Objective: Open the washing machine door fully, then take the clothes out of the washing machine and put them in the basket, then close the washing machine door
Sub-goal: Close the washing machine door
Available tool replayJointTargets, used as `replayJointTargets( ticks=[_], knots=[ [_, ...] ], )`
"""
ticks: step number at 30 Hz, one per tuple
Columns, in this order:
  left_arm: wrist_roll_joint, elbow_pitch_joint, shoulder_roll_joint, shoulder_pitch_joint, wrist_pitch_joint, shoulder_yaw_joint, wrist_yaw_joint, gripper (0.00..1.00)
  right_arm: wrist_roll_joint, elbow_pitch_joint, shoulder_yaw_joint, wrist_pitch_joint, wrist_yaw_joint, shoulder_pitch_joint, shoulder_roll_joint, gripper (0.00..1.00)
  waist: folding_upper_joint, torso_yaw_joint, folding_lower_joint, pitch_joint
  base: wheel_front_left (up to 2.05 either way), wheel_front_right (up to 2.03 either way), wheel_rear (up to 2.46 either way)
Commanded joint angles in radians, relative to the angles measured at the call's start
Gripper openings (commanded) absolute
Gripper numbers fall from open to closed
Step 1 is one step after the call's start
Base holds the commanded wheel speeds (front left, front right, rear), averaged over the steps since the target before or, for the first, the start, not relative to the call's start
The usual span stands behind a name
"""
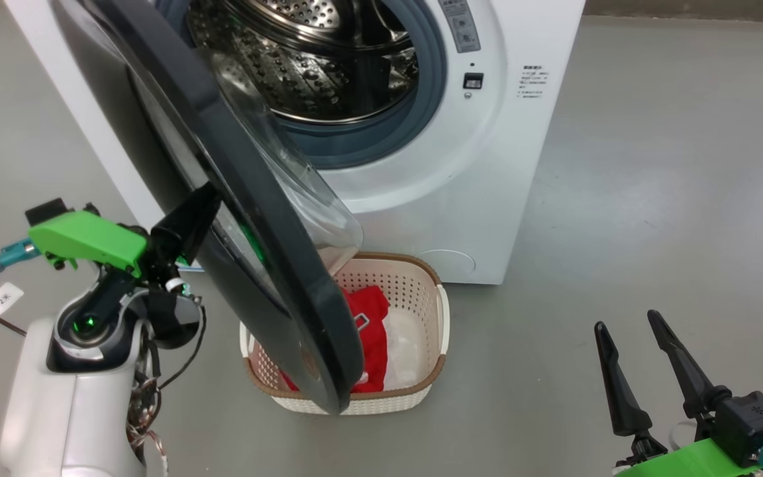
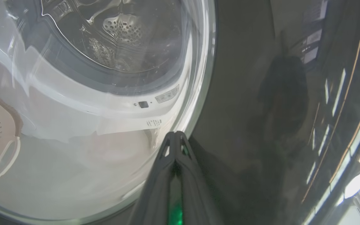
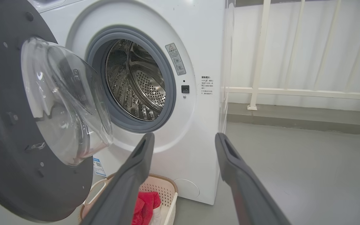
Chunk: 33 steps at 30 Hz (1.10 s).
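Observation:
The washing machine [image 1: 487,165] stands with its door [image 1: 255,218] swung about halfway out over the basket [image 1: 421,291]. Its steel drum [image 3: 136,84] looks empty of clothes. Red clothes [image 1: 371,331] and a white fabric piece [image 1: 405,351] lie in the basket, partly hidden behind the door. My left gripper [image 1: 208,193] is shut, its tips [image 2: 175,134] pressed against the door's outer face [image 2: 245,109] where the glass meets the black ring. My right gripper [image 1: 626,319] hangs open at the lower right, away from everything, with nothing between its fingers [image 3: 136,168].
Bare grey floor [image 1: 653,199] spreads to the right of the machine. In the right wrist view a white railing [image 3: 292,92] and pale wall run behind it. The basket [image 3: 164,190] sits close against the machine's front, directly under the door's swing.

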Motion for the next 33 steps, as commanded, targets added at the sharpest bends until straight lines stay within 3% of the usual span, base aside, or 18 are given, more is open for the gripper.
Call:
replayJointTargets(
  ticks=[1,33],
  knots=[
    [-0.009,-0.029,0.014,-0.047,0.002,0.006,-0.021,0.00,-0.005,-0.028,0.028,0.000,0.006,-0.047,-0.013,1.00,0.0000,-0.015,0.0000,0.004,0.00,0.00,0.00],
    [-0.057,-0.041,0.014,-0.183,-0.040,-0.084,-0.035,0.00,0.005,-0.019,0.045,-0.014,0.006,-0.082,-0.013,1.00,0.0000,-0.169,0.0000,0.086,0.00,0.00,0.00]
  ],
)
